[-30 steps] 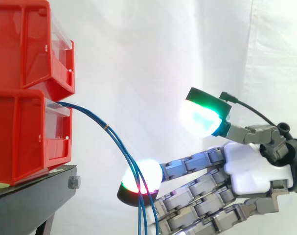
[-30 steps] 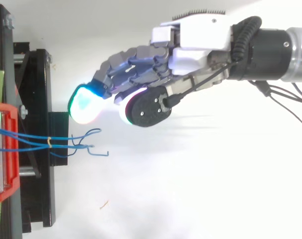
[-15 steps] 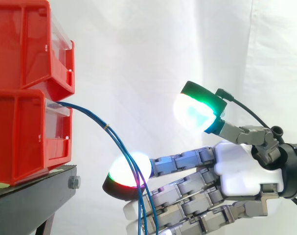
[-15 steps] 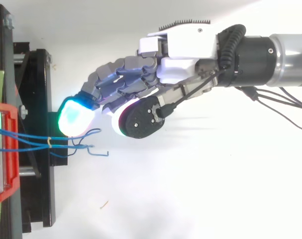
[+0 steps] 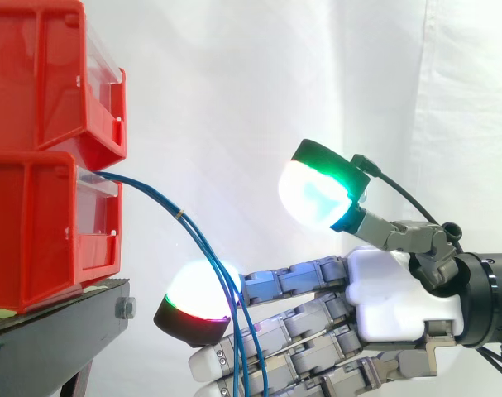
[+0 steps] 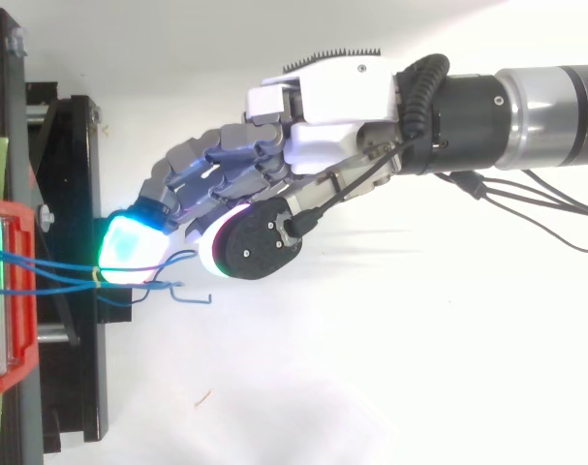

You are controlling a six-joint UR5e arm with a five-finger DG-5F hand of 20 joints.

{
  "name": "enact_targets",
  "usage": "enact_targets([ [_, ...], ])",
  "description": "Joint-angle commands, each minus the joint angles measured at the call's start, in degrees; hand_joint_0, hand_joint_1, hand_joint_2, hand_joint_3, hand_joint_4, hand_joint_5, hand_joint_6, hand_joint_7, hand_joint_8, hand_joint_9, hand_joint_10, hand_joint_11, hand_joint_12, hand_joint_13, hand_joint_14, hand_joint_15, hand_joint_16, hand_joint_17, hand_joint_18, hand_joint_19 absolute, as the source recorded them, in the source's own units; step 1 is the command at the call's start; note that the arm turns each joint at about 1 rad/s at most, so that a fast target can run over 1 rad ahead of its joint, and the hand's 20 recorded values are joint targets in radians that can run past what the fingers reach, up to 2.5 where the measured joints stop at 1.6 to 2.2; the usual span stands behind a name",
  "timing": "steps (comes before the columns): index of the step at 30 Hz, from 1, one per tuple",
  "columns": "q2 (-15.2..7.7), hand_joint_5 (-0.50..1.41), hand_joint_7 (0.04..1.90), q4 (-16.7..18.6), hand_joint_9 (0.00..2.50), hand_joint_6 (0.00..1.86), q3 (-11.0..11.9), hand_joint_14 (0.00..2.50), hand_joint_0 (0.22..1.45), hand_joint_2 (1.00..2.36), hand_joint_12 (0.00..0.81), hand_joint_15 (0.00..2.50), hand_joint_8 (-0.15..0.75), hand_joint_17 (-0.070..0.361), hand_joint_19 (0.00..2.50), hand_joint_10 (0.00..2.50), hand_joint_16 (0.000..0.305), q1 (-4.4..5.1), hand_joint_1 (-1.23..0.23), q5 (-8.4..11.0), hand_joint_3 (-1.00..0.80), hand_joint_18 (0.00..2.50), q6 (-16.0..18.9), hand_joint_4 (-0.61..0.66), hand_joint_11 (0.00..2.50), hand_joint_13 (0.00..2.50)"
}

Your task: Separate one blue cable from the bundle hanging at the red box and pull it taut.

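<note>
A bundle of thin blue cables comes out of the lower red bin and arcs down to the right, held together by a yellow tie. My hand reaches in from the right with bent fingers. Its leading fingertip pad glows white and red just left of the hanging cables, which cross in front of the fingers. The thumb, with its green-white pad, stands raised well above them. From above, the cyan fingertip overlaps the cables at the tie. The loose cable ends lie below the leading fingertip pad. The hand is open.
A second red bin is stacked on the lower one. Both rest on a black stand, whose frame lies directly under the fingertips. A white curtain hangs behind.
My hand has moved left towards the bins. Its leading fingertip has passed from behind the hanging cables to mostly left of them, reaching the yellow tie from above. The cables have hardly shifted.
</note>
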Motion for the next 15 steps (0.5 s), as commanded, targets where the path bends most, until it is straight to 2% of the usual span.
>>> enact_targets([
  [1,-0.1,-0.22,0.68,-0.4,0.46,0.50,0.3,0.00,0.58,1.00,0.400,0.08,0.324,0.126,0.18,0.00,0.056,-0.02,-0.56,-0.19,-0.48,0.46,0.1,0.27,0.03,0.36],
  [10,-0.1,-0.21,0.68,0.3,0.48,0.50,0.3,0.00,0.58,1.00,0.403,0.09,0.325,0.124,0.18,0.00,0.055,0.33,-0.56,-0.27,-0.48,0.47,0.1,0.27,0.04,0.38],
  [15,-0.5,-0.21,0.68,2.4,0.49,0.50,0.6,0.00,0.58,1.00,0.402,0.10,0.326,0.124,0.19,0.00,0.055,0.33,-0.56,-0.27,-0.48,0.48,0.0,0.28,0.05,0.40],
])
